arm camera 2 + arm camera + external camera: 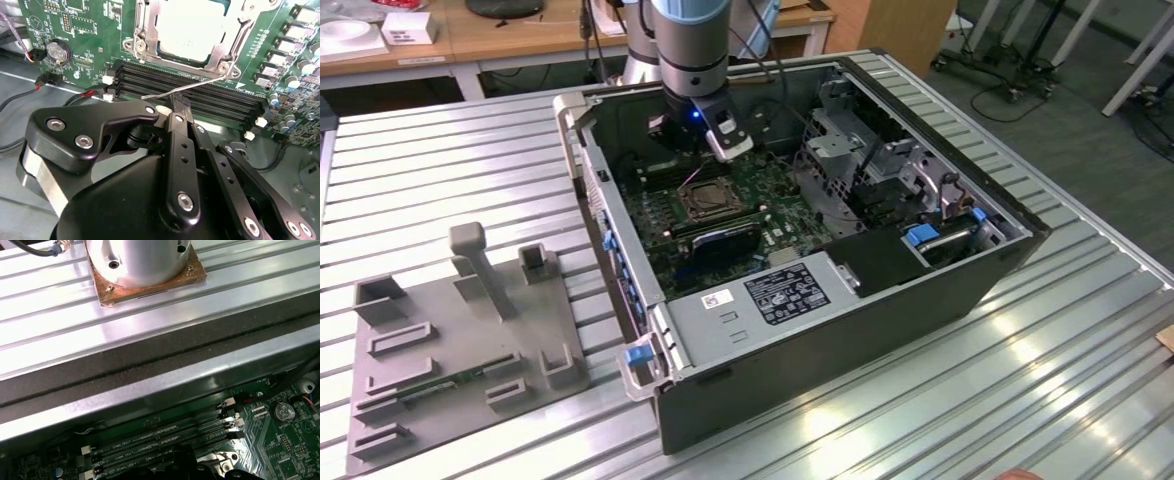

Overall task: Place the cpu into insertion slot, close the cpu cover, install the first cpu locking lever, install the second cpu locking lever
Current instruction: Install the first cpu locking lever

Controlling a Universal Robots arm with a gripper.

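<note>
A ribbed aluminium worktop (1067,330) carries an open computer case (854,350) lying on its side, with wooden desks (520,35) behind it. A grey fixture plate (454,340) with upright blocks sits on the worktop towards the exterior view's left, right beside the case. The arm (687,40) reaches down into the case, and its tool (728,148) hangs just above the green motherboard (781,215), close to the insertion slot (707,197).

In the second wrist view the cpu (192,25) lies flat in the slot. The cpu cover (145,22) is down around it, its silvery frame bordering the chip's pale metal top. A thin silvery locking lever (200,85) juts out from the socket's corner and slants across the long black memory slots (220,102). Its curved end is free and it is not tucked down.

The tool (179,106) has its black fingers (176,150) drawn together. Their tips meet right at the lever wire. I cannot tell whether the wire is pinched between them or only touched.

A round coin cell battery (58,51) sits on the board off to one side of the socket. In the first wrist view the arm's silvery base (140,260) stands on a brown plate on the worktop, beyond the case wall.
</note>
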